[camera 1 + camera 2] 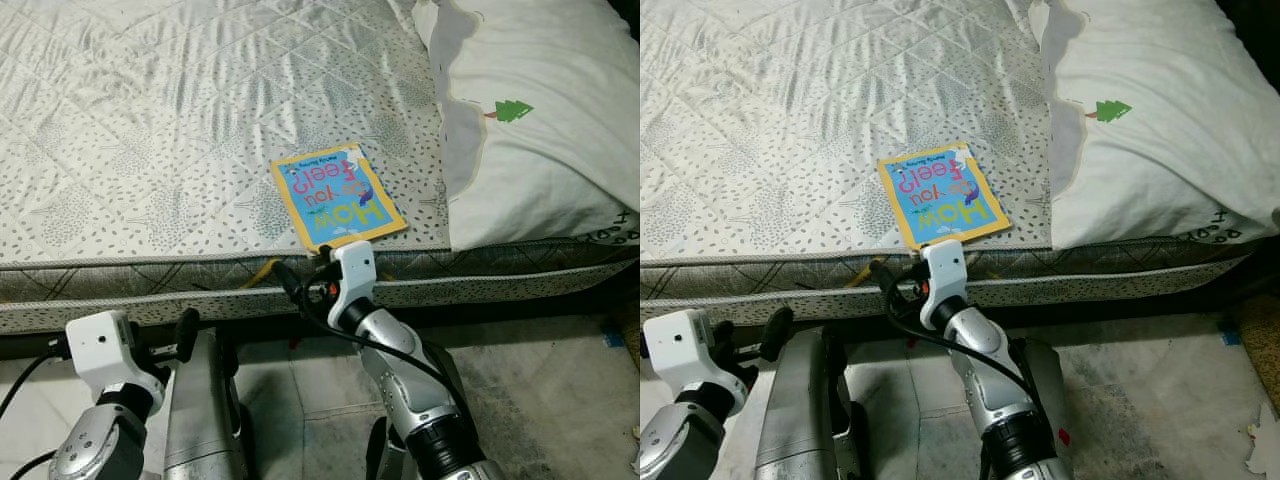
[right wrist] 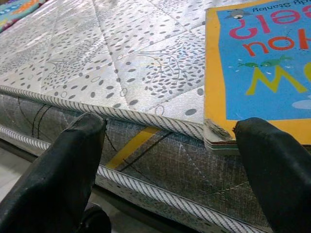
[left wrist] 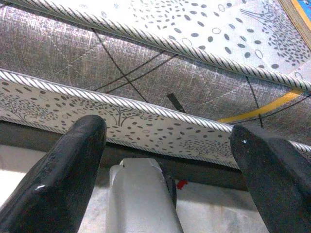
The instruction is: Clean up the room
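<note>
A picture book (image 1: 337,197) with a blue cover and a yellow border lies flat on the patterned mattress (image 1: 150,130), close to its front edge. My right gripper (image 2: 170,124) is open and held just below and in front of the book's near corner (image 2: 216,131), level with the mattress edge. One of its fingers (image 2: 272,165) is in front of the book's near edge without touching it. My left gripper (image 3: 167,127) is open and empty, low at the left, facing the side of the mattress (image 3: 146,63).
A white pillow (image 1: 540,120) with a small green tree print lies on the right of the bed, beside the book. Below the bed is a grey tiled floor (image 1: 540,400). My silver legs (image 1: 200,420) stand close to the bed frame.
</note>
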Robot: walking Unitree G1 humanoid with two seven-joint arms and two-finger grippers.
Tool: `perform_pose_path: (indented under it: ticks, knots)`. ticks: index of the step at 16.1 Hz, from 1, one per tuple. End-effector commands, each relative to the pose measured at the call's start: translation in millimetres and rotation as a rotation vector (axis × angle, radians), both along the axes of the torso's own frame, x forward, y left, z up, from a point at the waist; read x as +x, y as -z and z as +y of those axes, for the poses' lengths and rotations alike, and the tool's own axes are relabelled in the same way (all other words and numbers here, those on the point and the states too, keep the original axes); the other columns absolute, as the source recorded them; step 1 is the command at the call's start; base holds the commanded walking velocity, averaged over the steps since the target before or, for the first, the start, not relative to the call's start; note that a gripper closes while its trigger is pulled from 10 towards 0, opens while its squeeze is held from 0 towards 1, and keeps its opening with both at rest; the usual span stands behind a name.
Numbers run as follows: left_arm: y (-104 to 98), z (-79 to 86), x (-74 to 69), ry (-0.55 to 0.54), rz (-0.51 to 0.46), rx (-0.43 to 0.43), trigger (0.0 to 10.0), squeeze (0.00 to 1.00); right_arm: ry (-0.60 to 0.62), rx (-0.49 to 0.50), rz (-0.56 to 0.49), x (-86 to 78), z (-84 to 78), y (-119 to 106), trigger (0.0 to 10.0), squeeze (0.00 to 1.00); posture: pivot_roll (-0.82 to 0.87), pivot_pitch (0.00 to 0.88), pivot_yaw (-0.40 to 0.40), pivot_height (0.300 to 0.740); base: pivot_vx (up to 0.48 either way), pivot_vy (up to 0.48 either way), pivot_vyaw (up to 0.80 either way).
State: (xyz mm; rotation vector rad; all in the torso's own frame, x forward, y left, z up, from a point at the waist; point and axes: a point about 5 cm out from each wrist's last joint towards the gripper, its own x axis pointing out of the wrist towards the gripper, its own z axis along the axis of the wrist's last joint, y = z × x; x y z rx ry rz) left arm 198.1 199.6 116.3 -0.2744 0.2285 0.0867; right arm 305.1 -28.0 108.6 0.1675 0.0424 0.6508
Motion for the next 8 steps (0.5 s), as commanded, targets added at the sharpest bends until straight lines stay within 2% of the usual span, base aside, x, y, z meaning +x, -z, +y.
perform_pose_path:
  ticks: [1,3,5,8]
  knots:
    - [-7,-2.7,0.3,0.059,-0.034,0.031,10.0,0.0,-0.018,0.009,0.027,-4.8,1.8,6,10.0,0.0,0.11,0.284,-0.041,0.49,0.0,0.0,0.0]
    - [-13,-6.3,2.6,0.09,-0.067,0.048,10.0,0.0,-0.031,0.01,0.03,-6.3,3.7,7,10.0,0.0,0.11,0.283,-0.04,0.49,0.0,0.0,0.0]
    - [-17,-6.7,4.8,0.101,-0.09,0.101,10.0,0.0,-0.036,0.012,0.033,-6.3,4.6,7,10.0,0.0,0.11,0.282,-0.039,0.49,0.0,0.0,0.0]
    - [-20,-7.2,6.0,0.107,-0.095,0.109,10.0,0.0,-0.038,0.013,0.035,-5.5,5.1,7,10.0,0.0,0.11,0.28,-0.038,0.49,0.0,0.0,0.0]
